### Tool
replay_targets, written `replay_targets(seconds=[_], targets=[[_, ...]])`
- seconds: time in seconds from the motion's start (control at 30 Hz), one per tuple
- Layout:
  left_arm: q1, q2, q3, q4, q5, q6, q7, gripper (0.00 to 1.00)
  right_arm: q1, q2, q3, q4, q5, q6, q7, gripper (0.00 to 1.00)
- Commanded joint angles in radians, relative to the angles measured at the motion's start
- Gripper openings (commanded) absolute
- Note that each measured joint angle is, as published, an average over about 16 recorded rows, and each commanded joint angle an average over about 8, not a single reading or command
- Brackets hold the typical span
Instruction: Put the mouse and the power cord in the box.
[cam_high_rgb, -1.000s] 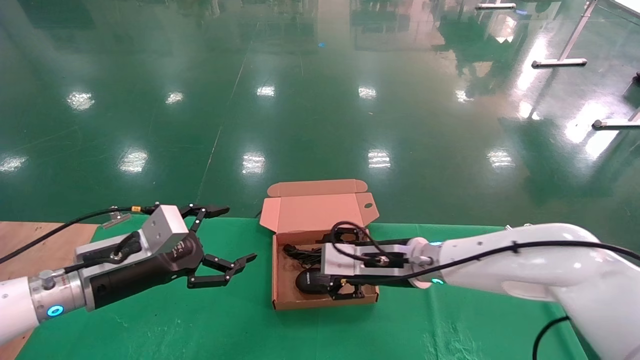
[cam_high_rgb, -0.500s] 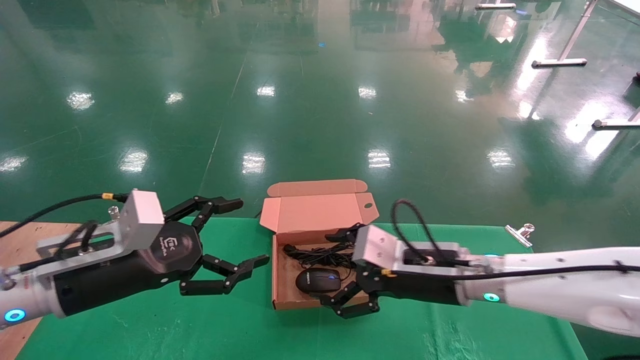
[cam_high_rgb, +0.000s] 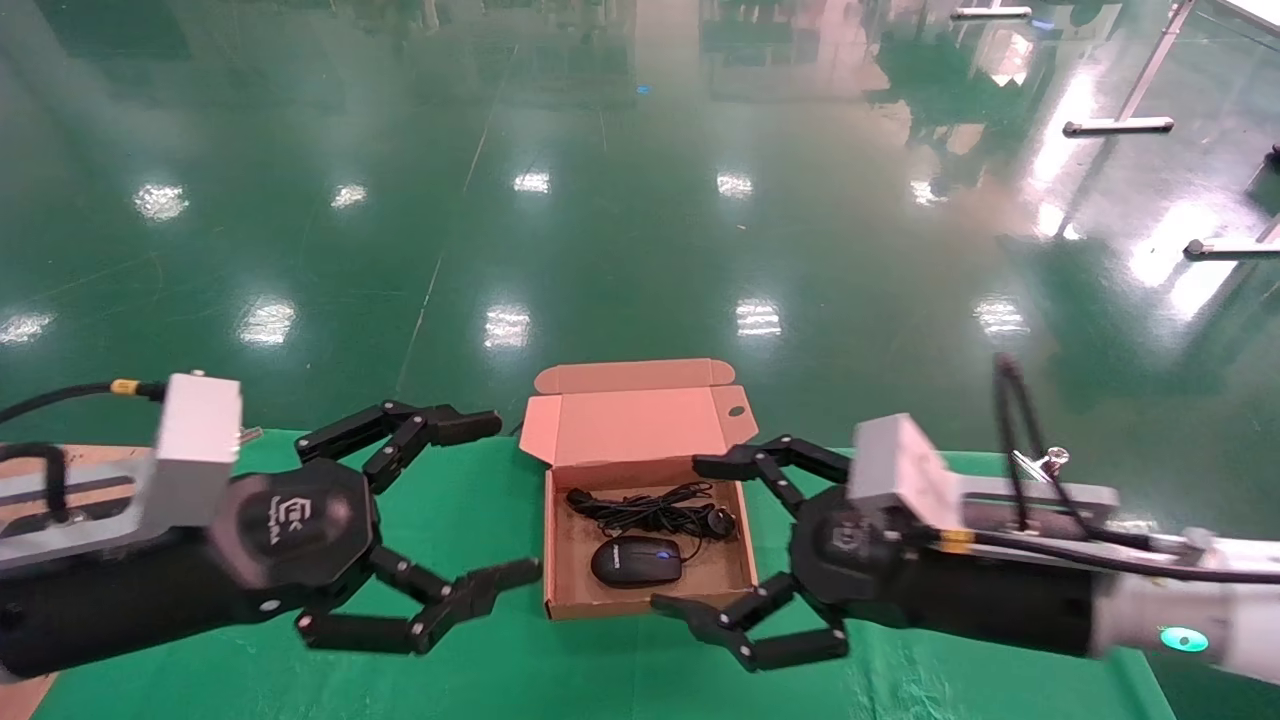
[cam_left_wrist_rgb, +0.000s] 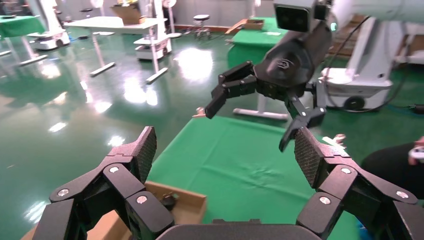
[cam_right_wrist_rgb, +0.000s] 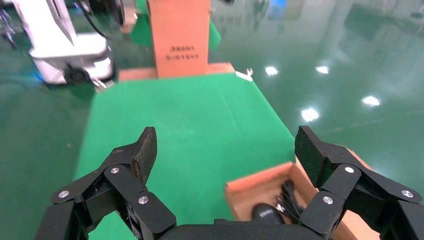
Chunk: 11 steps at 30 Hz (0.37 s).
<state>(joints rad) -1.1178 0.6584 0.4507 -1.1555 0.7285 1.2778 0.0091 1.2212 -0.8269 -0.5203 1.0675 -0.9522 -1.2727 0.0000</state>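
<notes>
The brown cardboard box (cam_high_rgb: 556, 560) lies open on the green table with its lid (cam_high_rgb: 636, 418) standing up at the far side. Inside it the black mouse (cam_high_rgb: 636, 561) lies near the front, and the coiled power cord (cam_high_rgb: 650, 509) lies behind it. The right wrist view also shows the box (cam_right_wrist_rgb: 250, 186), the mouse (cam_right_wrist_rgb: 266, 213) and the power cord (cam_right_wrist_rgb: 288, 197). My left gripper (cam_high_rgb: 494, 500) hangs open and empty left of the box. To the box's right my right gripper (cam_high_rgb: 705, 536) is open and empty too. My left wrist view catches a box corner (cam_left_wrist_rgb: 187, 207) and the right gripper (cam_left_wrist_rgb: 250, 120).
A green cloth (cam_high_rgb: 480, 660) covers the table. Bare wood (cam_high_rgb: 90, 465) shows at the table's far left. A metal clip (cam_high_rgb: 1040, 462) sits on the far right edge. Beyond the table lies glossy green floor (cam_high_rgb: 640, 200) with metal stand feet (cam_high_rgb: 1118, 125) at the far right.
My right gripper has let go of the power cord, opened and pulled back out of the box to its right. My left arm has drawn back toward me, its gripper still open.
</notes>
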Motion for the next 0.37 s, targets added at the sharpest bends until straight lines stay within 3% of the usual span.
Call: replay_targets(seconds=[0.03,0.37], targets=[[0.005,-0.006,-0.021,-0.016,0.000,0.026,-0.024,1.00,-0.017,0.025,0.028,0.025,0.026,-0.026,0.022,1.00],[0.028,-0.030,-0.109,-0.082,0.001,0.138,-0.125,1.00,-0.090,0.132,0.148,0.133,0.136,-0.137,0.115,1.00]])
